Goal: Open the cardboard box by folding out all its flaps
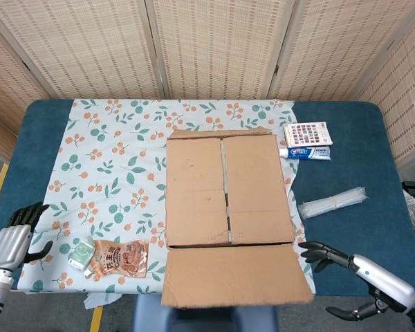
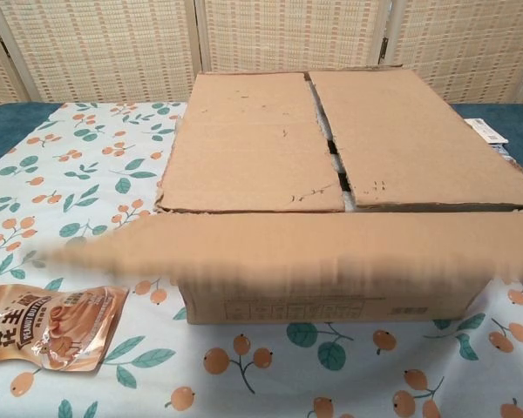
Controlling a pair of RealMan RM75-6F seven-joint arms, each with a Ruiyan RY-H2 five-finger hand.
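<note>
The cardboard box (image 1: 227,190) sits mid-table on the floral cloth. Its near flap (image 1: 235,274) is folded out toward me and hangs over the table's front edge, blurred in the chest view (image 2: 279,248). Two inner flaps (image 2: 253,144) still lie flat over the top, meeting along a centre seam. My right hand (image 1: 356,280) is high at the front right, just beyond the folded-out flap's corner, fingers spread and holding nothing. My left hand (image 1: 15,235) hovers over the table's front-left corner, fingers apart and empty.
A snack pouch (image 1: 120,258) and a small green-white packet (image 1: 77,254) lie front left of the box. A toothpaste box (image 1: 305,153), a patterned card box (image 1: 307,133) and a clear plastic tube (image 1: 332,203) lie to the right. Bamboo screens stand behind the table.
</note>
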